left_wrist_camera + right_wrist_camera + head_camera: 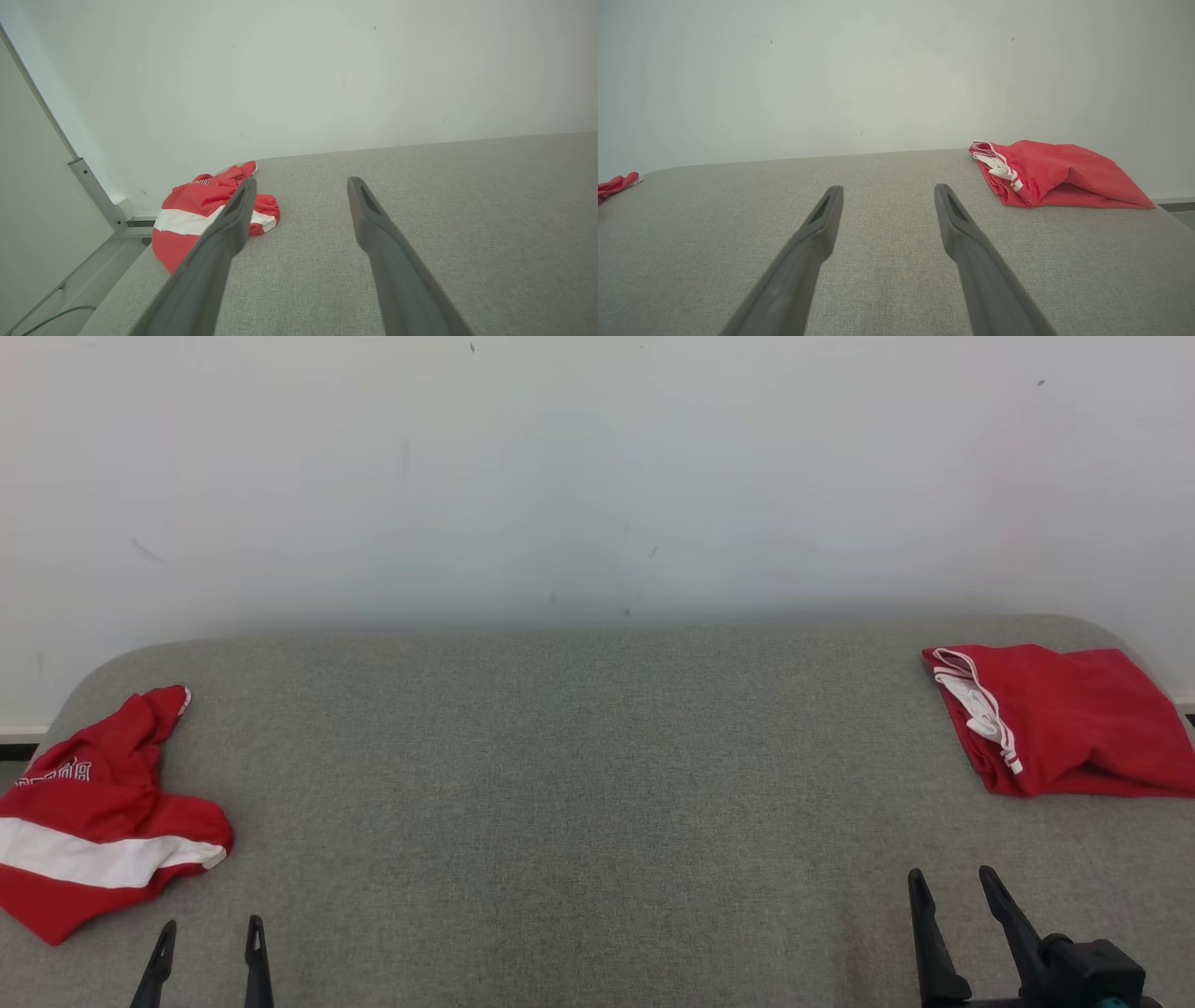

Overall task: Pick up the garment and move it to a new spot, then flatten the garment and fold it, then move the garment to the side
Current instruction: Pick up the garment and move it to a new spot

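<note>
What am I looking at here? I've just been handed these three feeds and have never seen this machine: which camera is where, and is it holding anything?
It is a two-armed robot. The wide picture comes from its head, looking down on a grey padded surface against a white wall. At the bottom are its left gripper and right gripper, each a pair of dark fingers. The other two pictures come from cameras on the wrists, looking along those fingers. A crumpled red garment with a white stripe lies at the left edge; a folded red garment with white trim lies far right. Both grippers are open, hold nothing and touch no cloth.
</note>
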### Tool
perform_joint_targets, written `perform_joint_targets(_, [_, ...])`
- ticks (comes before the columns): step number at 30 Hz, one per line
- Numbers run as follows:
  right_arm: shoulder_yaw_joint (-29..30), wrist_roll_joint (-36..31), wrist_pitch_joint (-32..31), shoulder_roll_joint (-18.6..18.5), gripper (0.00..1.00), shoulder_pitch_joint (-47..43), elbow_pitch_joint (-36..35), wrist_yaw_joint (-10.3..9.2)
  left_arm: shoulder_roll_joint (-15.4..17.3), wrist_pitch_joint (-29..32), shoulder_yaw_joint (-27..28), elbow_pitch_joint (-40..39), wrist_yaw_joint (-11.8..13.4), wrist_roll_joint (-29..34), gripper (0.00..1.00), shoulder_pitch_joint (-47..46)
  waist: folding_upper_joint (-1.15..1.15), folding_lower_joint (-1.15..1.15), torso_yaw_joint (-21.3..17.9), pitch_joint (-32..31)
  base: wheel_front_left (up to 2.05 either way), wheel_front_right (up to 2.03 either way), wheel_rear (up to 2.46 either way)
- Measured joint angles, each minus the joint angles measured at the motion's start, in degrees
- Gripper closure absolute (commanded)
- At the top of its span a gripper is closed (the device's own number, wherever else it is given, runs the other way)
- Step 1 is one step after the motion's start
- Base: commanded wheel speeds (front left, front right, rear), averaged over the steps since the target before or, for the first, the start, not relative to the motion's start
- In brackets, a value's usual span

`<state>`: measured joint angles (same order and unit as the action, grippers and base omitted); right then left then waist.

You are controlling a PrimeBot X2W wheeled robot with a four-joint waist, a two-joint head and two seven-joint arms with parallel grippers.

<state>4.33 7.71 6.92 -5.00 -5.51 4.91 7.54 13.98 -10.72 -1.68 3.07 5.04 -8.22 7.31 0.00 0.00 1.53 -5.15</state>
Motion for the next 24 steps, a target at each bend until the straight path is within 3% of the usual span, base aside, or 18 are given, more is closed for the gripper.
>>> perform_joint_targets(13, [0.32, -0.04, -0.29, 0.14, 0.00, -0.73, 0.35, 0.00, -0.12, -0.09, 0.01, 0.31, 0.68, -1.03, 0.00, 0.00, 0.00, 0.00, 0.75, -0.18, 0.00, 0.00, 0.00])
perform_joint_targets(24, [0.05, 0.03, 0.81, 0.88, 0.00, -1.63, 1.99, 0.00, 0.23, 0.32, -0.15, 0.19, 1.03, -1.53, 0.00, 0.52, 0.00, 0.00, 4.67, -1.05, 0.00, 0.00, 0.00])
